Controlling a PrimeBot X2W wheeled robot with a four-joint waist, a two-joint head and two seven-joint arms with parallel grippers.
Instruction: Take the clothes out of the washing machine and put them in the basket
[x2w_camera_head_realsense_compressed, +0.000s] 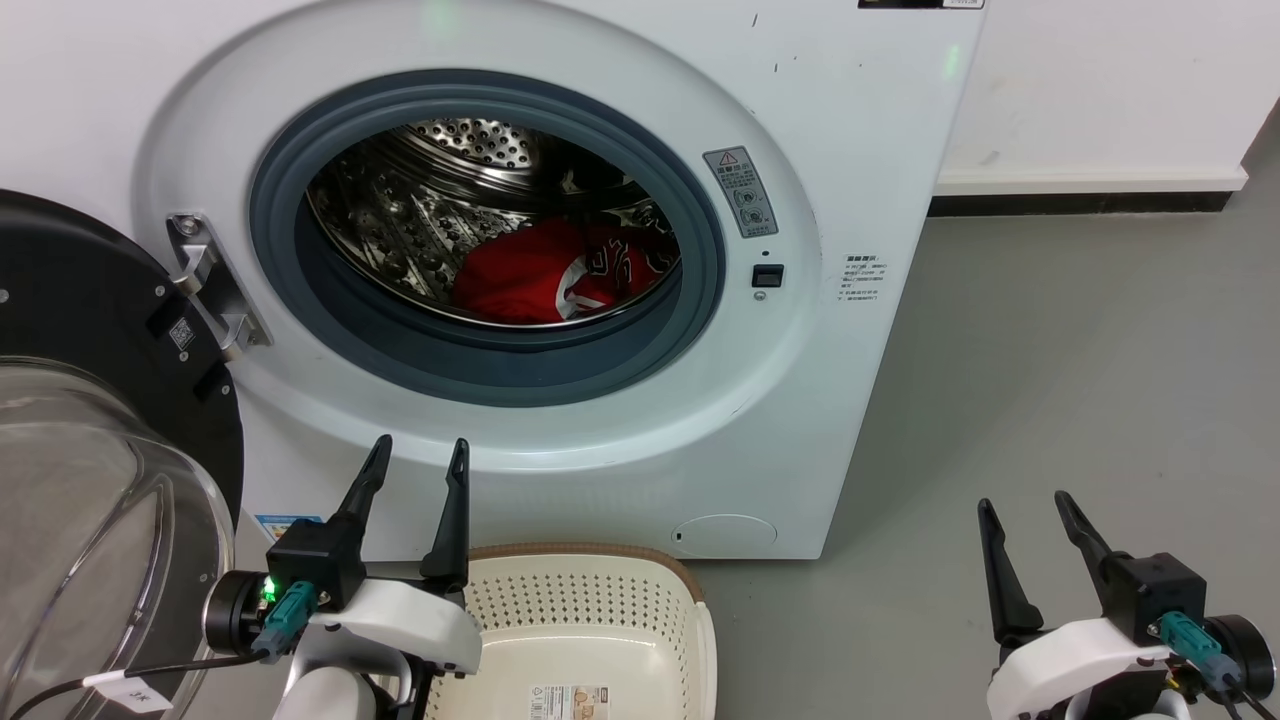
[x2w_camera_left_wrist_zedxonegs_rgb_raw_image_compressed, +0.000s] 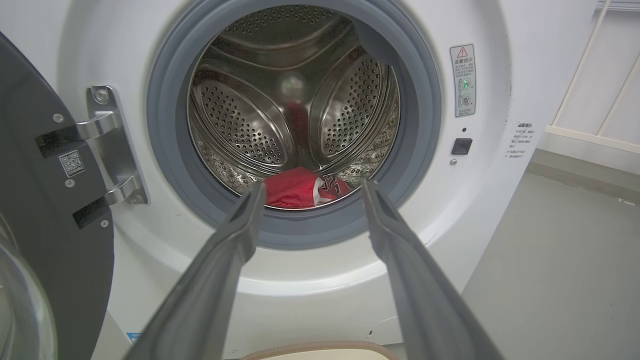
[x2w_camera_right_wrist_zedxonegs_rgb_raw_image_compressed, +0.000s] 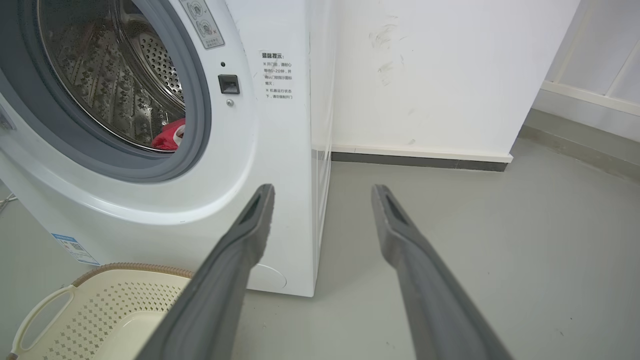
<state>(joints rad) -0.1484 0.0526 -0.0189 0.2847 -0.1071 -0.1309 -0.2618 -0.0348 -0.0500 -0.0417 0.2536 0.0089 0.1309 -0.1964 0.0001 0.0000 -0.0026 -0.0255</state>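
I judged the job barely begun. The bright red jersey-like garment with white trim (x2w_camera_head_realsense_compressed: 530, 275) lay low in the shiny perforated steel drum (x2w_camera_head_realsense_compressed: 400, 210) of the large white front-loading washing machine (x2w_camera_head_realsense_compressed: 860, 130). Its black-framed glass door (x2w_camera_head_realsense_compressed: 100, 310) stood open on my left. My left gripper (x2w_camera_head_realsense_compressed: 421, 442) hung before the porthole, below its grey rim, its long dark fingers spread apart and holding nothing. My right gripper (x2w_camera_head_realsense_compressed: 1024, 500) hovered beside the machine, likewise spread and empty. The cream-white perforated plastic basket with a brown rim (x2w_camera_head_realsense_compressed: 600, 551) sat at the machine's foot, with no cloth in the part I could see. Reaching in, grasping, lifting out and dropping all remained.
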